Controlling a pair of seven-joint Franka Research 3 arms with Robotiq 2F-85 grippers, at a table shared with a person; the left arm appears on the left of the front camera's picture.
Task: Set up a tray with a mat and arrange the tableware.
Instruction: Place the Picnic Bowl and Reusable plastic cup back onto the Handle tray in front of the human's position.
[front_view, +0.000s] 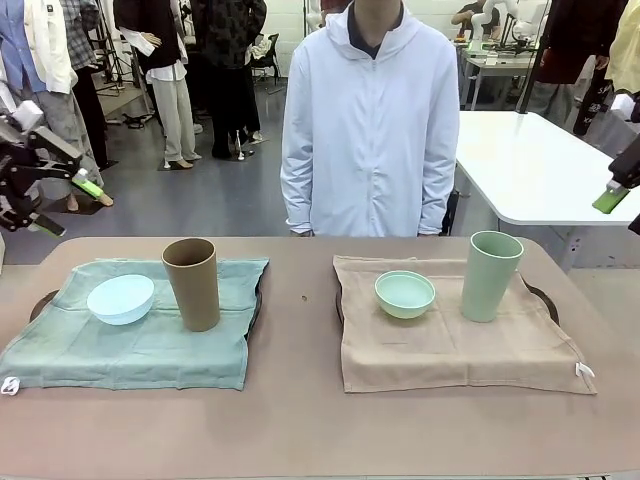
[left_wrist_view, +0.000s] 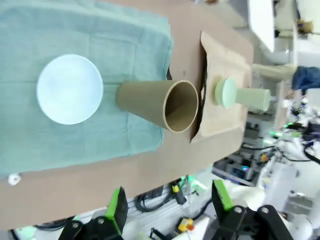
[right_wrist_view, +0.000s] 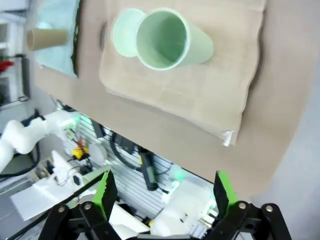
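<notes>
Both sets look done: brown cup (front_view: 191, 283) beside blue bowl (front_view: 121, 298), green cup (front_view: 490, 275) by mint bowl (front_view: 405, 294). Left gripper (left_wrist_view: 169, 208) and right gripper (right_wrist_view: 162, 191) wide, empty, up high. Tall cups probably tippy if clipped reaching back in.

From my seat, both trays lay almost wholly under their mats: only the dark rim of the left tray (front_view: 43, 301) peeked out at 9 and 3 o'clock of the green mat (front_view: 140, 345), and the right tray (front_view: 545, 299) at 9 and 3 o'clock of the tan mat (front_view: 450, 350). The left gripper (front_view: 62, 205) and right gripper (front_view: 622, 205) were cut off by the front view's edges. The mint bowl (right_wrist_view: 124, 33) sat left of the pale green cup (right_wrist_view: 170, 40).
</notes>
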